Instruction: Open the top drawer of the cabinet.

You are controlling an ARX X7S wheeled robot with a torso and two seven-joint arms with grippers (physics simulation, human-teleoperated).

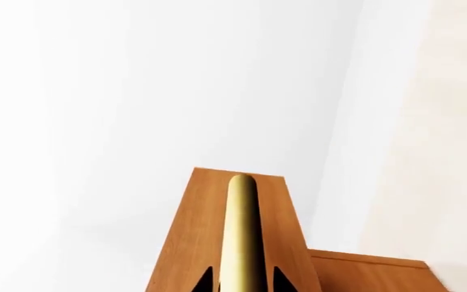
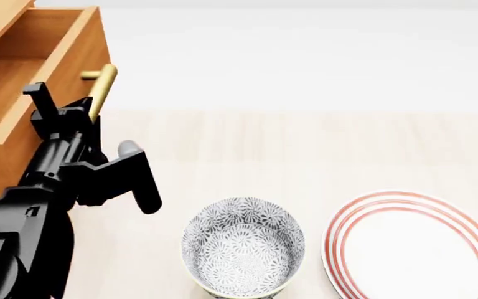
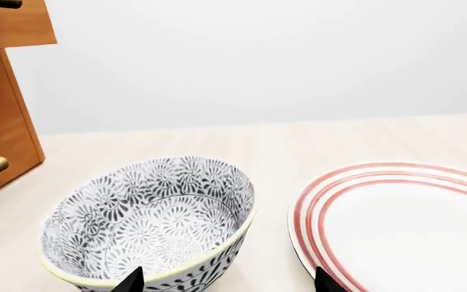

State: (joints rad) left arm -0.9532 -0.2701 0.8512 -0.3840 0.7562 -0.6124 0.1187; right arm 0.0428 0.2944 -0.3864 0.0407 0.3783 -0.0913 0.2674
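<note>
A pale, light-wood table [image 2: 248, 143] runs back to a plain white wall, and the room around it is bare and brightly lit. At the head view's left stands the tall orange-brown wooden cabinet [image 3: 2, 121], with the top drawer [image 2: 23, 93] pulled out so that its paler wood inside shows. The drawer's front edge juts over the table, its brass bar handle [image 2: 102, 90] facing the open surface.

The black left end effector [image 1: 242, 283] sits on that handle; in the left wrist view its dark fingertips [image 1: 205, 281] flank the brass bar on both sides, pinching it. Near the front of the table a grey-and-white floral patterned bowl [image 2: 243, 246] stands just beside a white plate with red rings [image 2: 413, 249], the two apart. The right end effector [image 3: 227, 281] hovers low in front of them, its tips spread wide and holding nothing. Between the drawer and the dishes the table lies open.
</note>
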